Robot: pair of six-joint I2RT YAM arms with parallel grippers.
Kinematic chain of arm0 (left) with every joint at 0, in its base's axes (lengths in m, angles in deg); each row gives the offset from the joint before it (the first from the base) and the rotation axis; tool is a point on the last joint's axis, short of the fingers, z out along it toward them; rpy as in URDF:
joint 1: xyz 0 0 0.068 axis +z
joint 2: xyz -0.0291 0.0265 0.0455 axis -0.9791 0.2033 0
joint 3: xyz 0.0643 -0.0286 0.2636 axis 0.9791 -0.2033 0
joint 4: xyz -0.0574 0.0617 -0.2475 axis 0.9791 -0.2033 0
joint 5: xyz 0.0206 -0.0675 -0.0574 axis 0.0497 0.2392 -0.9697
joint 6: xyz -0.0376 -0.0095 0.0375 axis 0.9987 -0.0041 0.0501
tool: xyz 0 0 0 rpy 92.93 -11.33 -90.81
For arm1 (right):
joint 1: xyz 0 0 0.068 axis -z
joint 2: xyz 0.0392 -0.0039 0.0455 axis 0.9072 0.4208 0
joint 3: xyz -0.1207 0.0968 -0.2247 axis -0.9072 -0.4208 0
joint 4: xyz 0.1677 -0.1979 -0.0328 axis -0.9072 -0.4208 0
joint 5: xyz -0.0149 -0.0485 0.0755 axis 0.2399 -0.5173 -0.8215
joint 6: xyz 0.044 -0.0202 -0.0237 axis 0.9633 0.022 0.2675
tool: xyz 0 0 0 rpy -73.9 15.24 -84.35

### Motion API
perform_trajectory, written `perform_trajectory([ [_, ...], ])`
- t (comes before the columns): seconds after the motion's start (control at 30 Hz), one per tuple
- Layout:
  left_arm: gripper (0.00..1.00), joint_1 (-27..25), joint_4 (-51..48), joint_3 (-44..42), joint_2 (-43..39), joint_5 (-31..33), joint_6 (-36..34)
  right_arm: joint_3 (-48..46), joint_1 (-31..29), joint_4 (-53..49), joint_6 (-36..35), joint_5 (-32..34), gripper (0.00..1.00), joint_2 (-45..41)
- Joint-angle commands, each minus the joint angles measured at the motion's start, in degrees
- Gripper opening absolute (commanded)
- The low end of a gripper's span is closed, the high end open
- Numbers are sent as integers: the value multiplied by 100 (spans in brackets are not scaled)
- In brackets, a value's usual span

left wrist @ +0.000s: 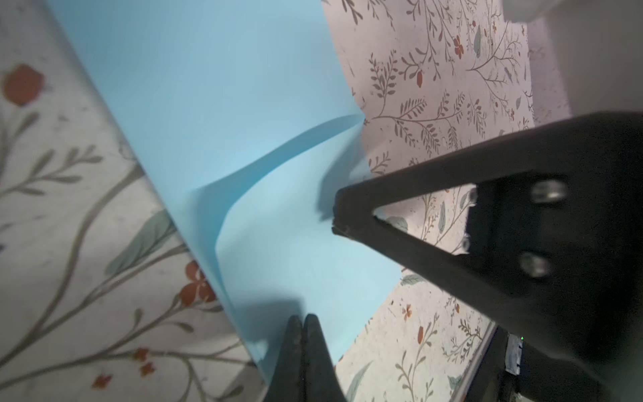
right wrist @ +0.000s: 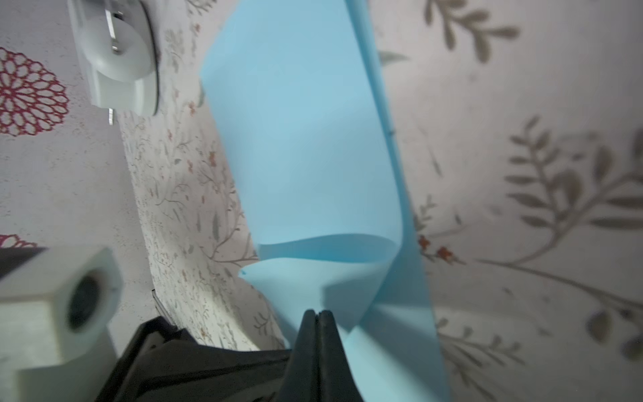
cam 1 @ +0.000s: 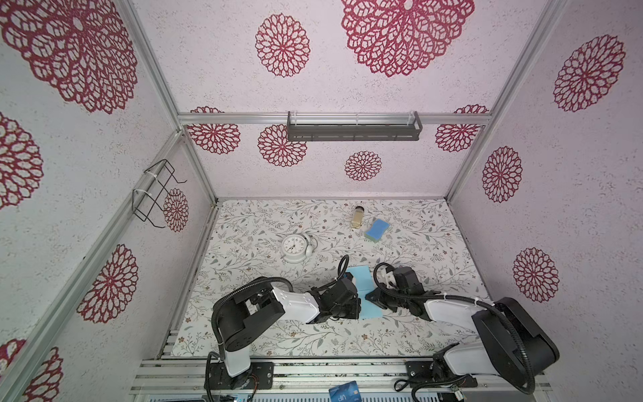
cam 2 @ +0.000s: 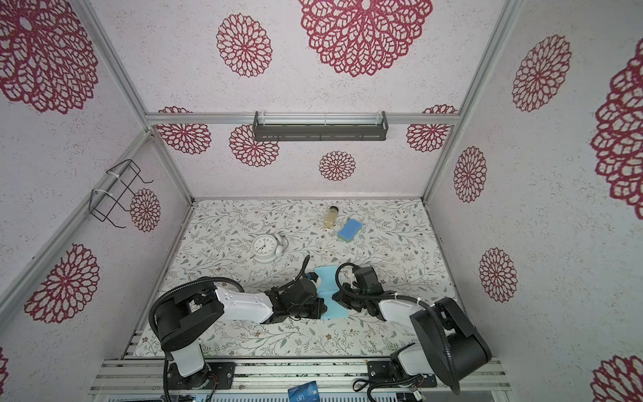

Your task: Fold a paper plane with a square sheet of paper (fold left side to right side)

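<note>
The square sheet of paper [cam 1: 360,276] [cam 2: 327,278] is light blue and lies mid-table towards the front, between both arms. Its far part is flat. Its near part [left wrist: 295,226] [right wrist: 313,275] bows up off the cloth along a curved buckle. My left gripper [cam 1: 360,306] [left wrist: 302,317] is shut at the sheet's near left edge, where the raised paper narrows into its tips. My right gripper [cam 1: 367,297] [right wrist: 317,312] is shut on the raised part from the right, its tips close to the left ones. No paper plane is in view.
A white clock [cam 1: 294,247] lies behind and left of the sheet. A blue sponge [cam 1: 376,228] and a small jar [cam 1: 358,215] are at the back. A dark blue card [cam 1: 344,391] sits on the front rail. A grey shelf [cam 1: 353,128] hangs on the back wall.
</note>
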State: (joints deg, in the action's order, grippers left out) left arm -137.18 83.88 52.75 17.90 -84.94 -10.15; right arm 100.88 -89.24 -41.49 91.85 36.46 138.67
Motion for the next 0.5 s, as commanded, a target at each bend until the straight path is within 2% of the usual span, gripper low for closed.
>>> perform_trajectory([
  [0.0, 0, -119, -462, -40, 160, 10, 15, -168, -23, 148, -69, 317, 0, 193],
  [0.47, 0, -329, -492, -200, -81, 96, 150, -472, -23, 389, 122, 534, 0, 308],
])
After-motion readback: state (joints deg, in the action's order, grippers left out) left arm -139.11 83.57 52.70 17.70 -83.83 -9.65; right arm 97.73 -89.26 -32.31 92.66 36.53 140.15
